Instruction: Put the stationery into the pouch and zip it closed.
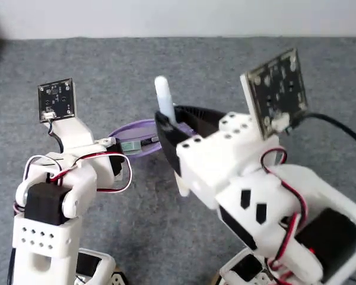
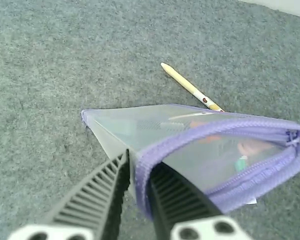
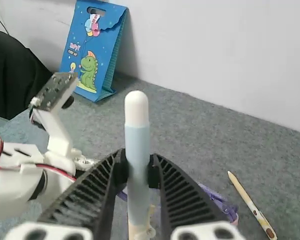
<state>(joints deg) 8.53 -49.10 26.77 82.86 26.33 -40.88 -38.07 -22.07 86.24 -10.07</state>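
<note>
Most of the pouch (image 1: 136, 127) hides behind both arms in the high view, and we cannot name the items blurred behind its clear side. The marker's (image 3: 137, 125) lower end is cut off. The left gripper (image 2: 139, 162) is clenched on the pouch's purple edge, toward the middle of the table (image 2: 50, 75). The right gripper (image 3: 136, 167) grasps the pale marker upright, close by. A yellow pen (image 2: 190, 87) lies just beside the pouch.

Grey felt table (image 2: 50, 60): purple pouch (image 2: 200, 135), yellow pen (image 2: 190, 87) just beside; blue gift bag (image 3: 92, 50) at wall.
</note>
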